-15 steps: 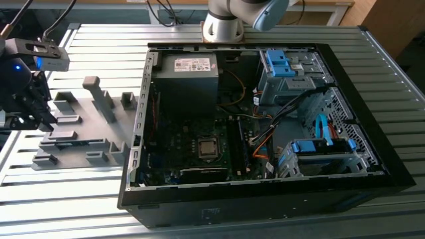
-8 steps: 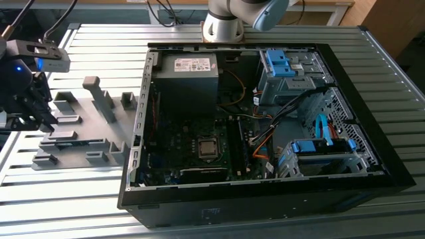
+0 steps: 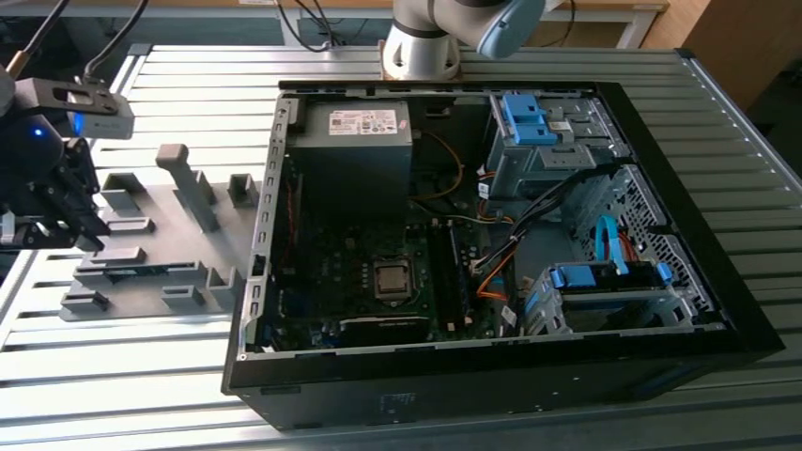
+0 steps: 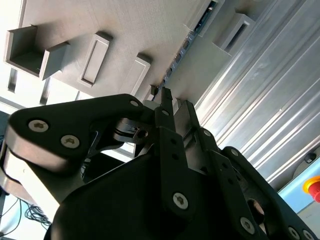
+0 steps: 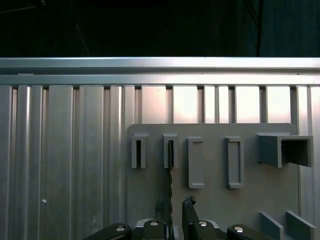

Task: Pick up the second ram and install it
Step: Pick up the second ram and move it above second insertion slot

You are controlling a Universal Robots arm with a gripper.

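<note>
A ribbed metal counter (image 3: pixel 126 395) carried an open computer case (image 3: pixel 501 376), with a grey fixture tray (image 5: pixel 215 205) beside it on the exterior view's left. The gripper (image 5: pixel 174 204) hung over the tray. Its fingers (image 5: pixel 189 202) were slightly parted, straddling but not clamping the second ram (image 5: pixel 170 172), which stood on edge in a tray slot.

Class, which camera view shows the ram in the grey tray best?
The first wrist view: the ram stands edge-on in its tray slot, running between the open gripper's fingertips. The second wrist view shows its long edge obliquely. The exterior view shows just a dark strip.
</note>
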